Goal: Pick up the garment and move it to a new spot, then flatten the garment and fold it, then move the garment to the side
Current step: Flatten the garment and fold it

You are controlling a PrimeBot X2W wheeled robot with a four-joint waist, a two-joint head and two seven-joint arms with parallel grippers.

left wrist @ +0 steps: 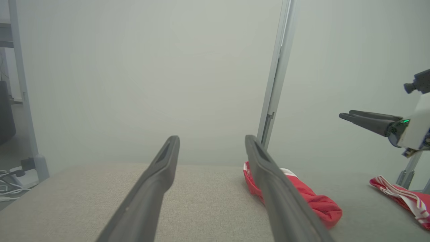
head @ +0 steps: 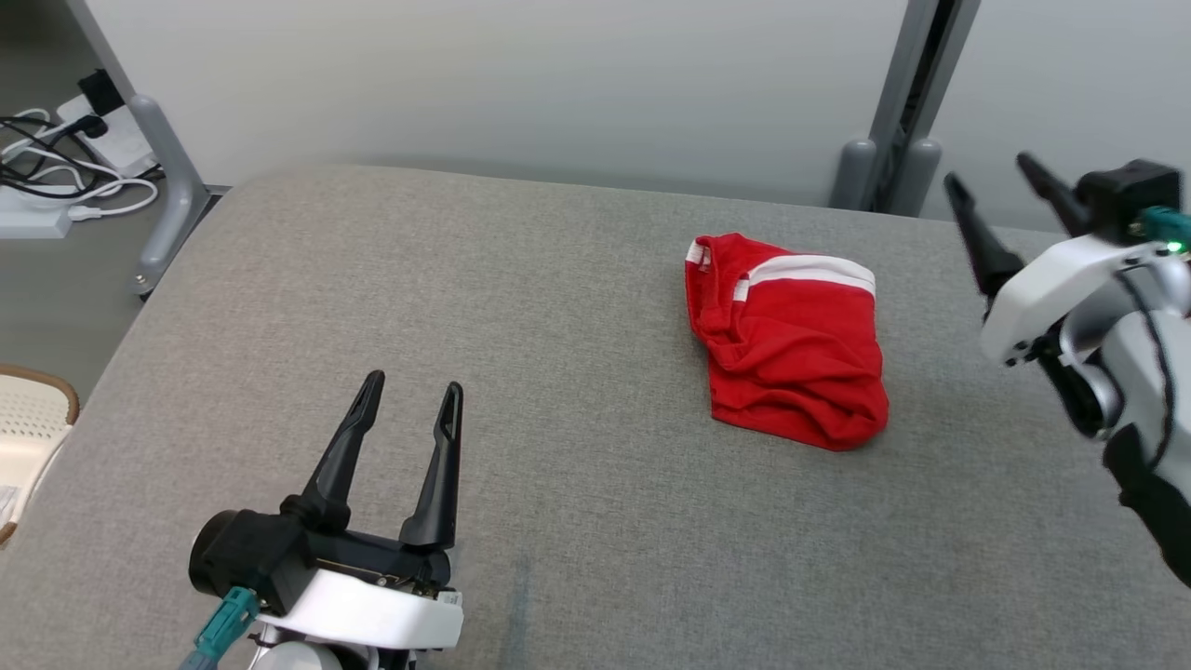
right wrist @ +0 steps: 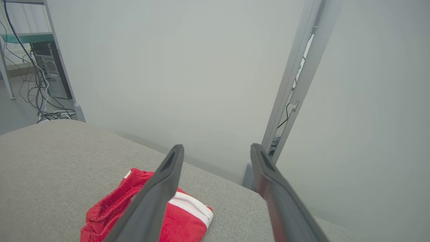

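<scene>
The garment [head: 791,344] is red with a white band, folded into a compact bundle on the grey table [head: 465,279], right of centre. My left gripper [head: 412,381] stands open near the front left, well apart from the garment, with nothing between its fingers. In the left wrist view the garment [left wrist: 319,201] lies beyond the right finger of that gripper [left wrist: 211,137]. My right gripper [head: 987,168] is open and raised at the right edge, to the right of the garment and clear of it. Its wrist view shows the garment low down, beyond the left finger.
A second red cloth with white stripes [left wrist: 403,198] lies at the table's far right. Cables and a power strip [head: 56,177] sit on the floor at the back left beside a grey frame leg [head: 167,186]. A cream basket [head: 28,419] is off the left edge.
</scene>
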